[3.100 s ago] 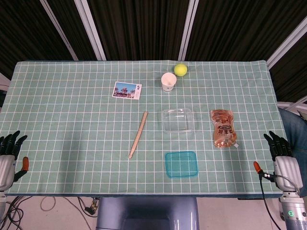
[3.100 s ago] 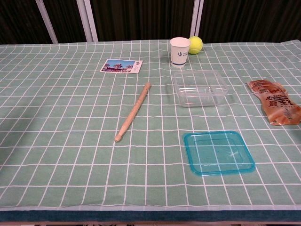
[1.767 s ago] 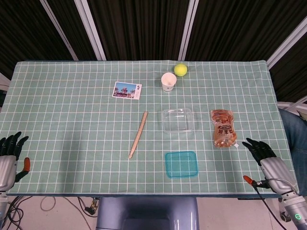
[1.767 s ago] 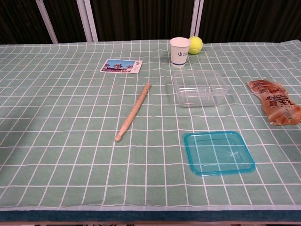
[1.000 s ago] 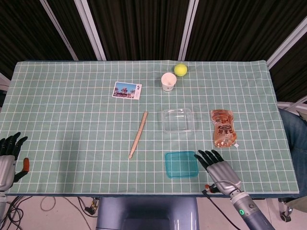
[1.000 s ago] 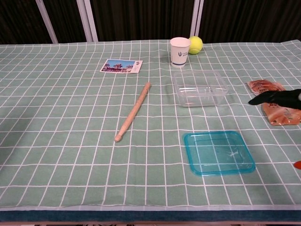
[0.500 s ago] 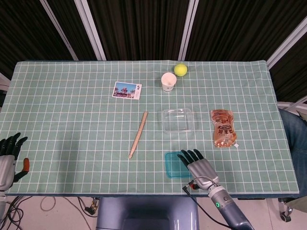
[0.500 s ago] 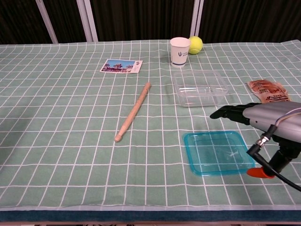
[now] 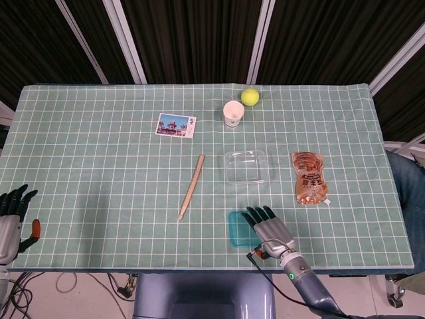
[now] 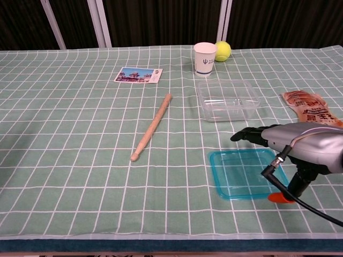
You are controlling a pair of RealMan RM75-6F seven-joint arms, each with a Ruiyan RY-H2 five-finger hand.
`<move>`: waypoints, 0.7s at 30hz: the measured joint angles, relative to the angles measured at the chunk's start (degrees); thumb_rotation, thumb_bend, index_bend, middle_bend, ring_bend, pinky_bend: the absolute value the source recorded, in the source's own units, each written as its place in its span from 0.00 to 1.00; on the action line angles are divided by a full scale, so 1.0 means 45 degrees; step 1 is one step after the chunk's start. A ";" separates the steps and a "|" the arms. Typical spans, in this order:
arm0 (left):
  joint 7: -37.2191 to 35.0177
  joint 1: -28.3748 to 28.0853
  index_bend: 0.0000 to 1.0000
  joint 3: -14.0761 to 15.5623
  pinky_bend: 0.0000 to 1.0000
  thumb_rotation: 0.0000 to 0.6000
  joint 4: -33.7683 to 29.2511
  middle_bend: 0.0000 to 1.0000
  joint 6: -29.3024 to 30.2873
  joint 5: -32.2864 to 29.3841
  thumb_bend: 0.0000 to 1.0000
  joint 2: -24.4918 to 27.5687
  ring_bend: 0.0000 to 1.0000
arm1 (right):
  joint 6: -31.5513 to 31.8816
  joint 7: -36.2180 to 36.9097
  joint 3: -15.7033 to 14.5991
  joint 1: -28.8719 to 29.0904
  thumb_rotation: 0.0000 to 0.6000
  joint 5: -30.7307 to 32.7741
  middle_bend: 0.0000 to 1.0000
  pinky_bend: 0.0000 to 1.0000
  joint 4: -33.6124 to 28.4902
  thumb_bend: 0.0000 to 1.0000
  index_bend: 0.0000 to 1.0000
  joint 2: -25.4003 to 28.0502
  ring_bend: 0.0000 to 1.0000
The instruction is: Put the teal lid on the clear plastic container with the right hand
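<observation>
While our right hand (image 10: 289, 140) hovers over the flat square teal plastic lid (image 10: 244, 174) near the front edge of the green checked tablecloth (image 9: 99, 159), its fingers (image 10: 249, 134) are stretched out flat and apart with nothing in them, and we cannot tell whether the palm touches the lid. The clear rectangular plastic container (image 10: 226, 100) sits uncovered just behind the lid, toward the table's middle. Our left hand (image 9: 12, 216) waits at the front left corner, fingers apparently loosely spread and empty.

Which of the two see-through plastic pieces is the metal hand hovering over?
The teal lid, flat near the table's front edge under the right hand; the clear container sits farther back, untouched.
</observation>
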 measured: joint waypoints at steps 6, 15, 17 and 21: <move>0.0000 -0.0011 0.12 0.0006 0.00 1.00 -0.0045 0.00 -0.0026 0.0000 0.57 0.0020 0.00 | 0.0148 -0.0099 -0.0063 0.0348 1.00 0.0340 0.00 0.00 0.0199 0.26 0.00 -0.0257 0.00; -0.0013 -0.0016 0.12 -0.0003 0.00 1.00 -0.0058 0.00 -0.0050 -0.0074 0.57 0.0032 0.00 | 0.0074 0.0071 -0.0194 0.0762 1.00 0.0761 0.00 0.00 0.0588 0.21 0.00 -0.0469 0.00; -0.0014 -0.0014 0.12 -0.0006 0.00 1.00 -0.0055 0.00 -0.0040 -0.0076 0.57 0.0031 0.00 | 0.0104 0.0063 -0.0239 0.0824 1.00 0.0766 0.00 0.00 0.0623 0.21 0.00 -0.0520 0.00; -0.0020 -0.0019 0.12 -0.0008 0.00 1.00 -0.0060 0.00 -0.0061 -0.0103 0.57 0.0036 0.00 | 0.0173 -0.0004 -0.0289 0.0972 1.00 0.0840 0.00 0.00 0.0640 0.21 0.00 -0.0603 0.00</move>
